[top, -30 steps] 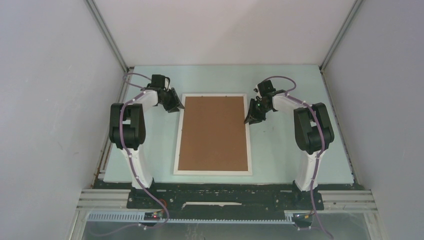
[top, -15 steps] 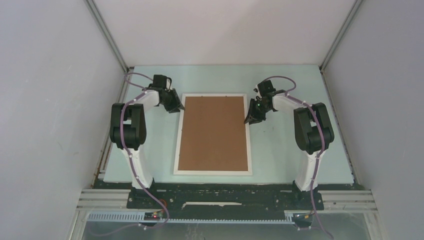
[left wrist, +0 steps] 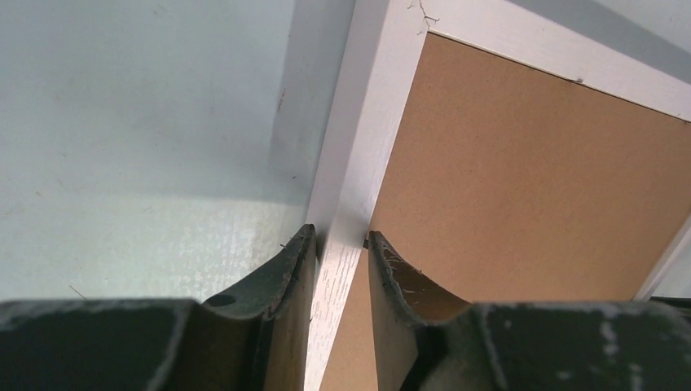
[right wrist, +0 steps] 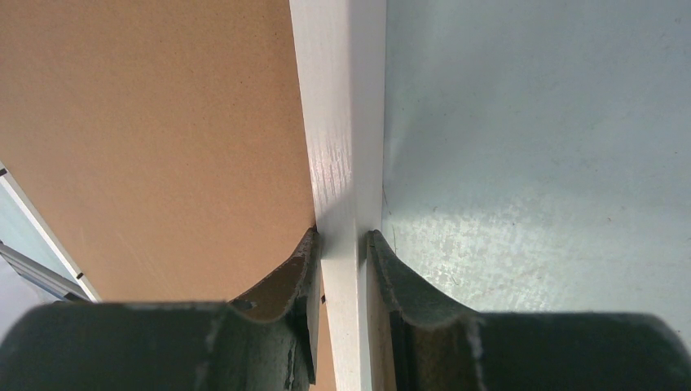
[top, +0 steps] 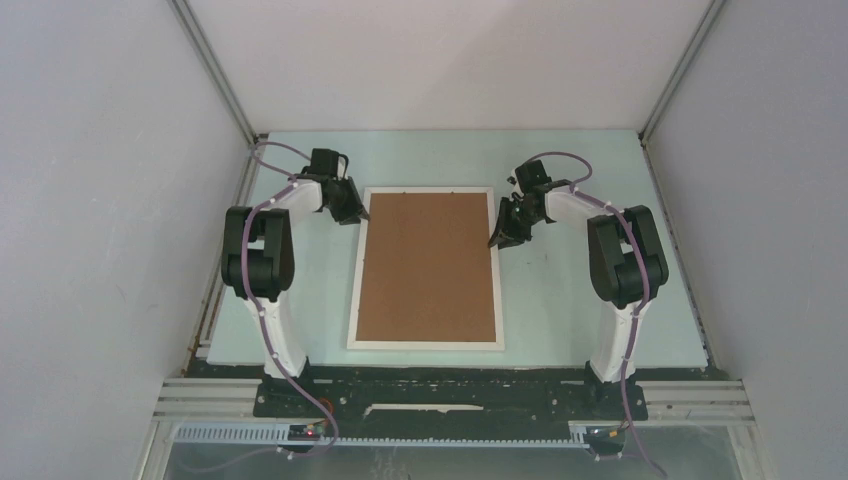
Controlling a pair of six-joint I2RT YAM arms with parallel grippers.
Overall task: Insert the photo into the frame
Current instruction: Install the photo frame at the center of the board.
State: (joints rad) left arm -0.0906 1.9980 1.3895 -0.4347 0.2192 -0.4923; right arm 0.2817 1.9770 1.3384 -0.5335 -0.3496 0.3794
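The white frame [top: 425, 344] lies flat on the table with a brown backing board [top: 428, 265] filling it. The photo is hidden. My left gripper [top: 352, 212] is at the frame's far left rim. In the left wrist view its jaws [left wrist: 341, 238] press both sides of the white rim [left wrist: 358, 138], one finger on the table side, one over the board [left wrist: 521, 179]. My right gripper [top: 498, 237] is at the far right rim. Its jaws [right wrist: 342, 236] are clamped on the rim [right wrist: 338, 106], with the board [right wrist: 155, 130] to the left.
The pale green table top [top: 580, 320] is bounded by grey walls on three sides and a black base rail [top: 430, 385] at the near edge. Both arm bases stand on either side of the frame.
My left gripper's jaws have narrowed onto the frame's left rim, and its wrist has shifted slightly. The right arm and the frame have not moved.
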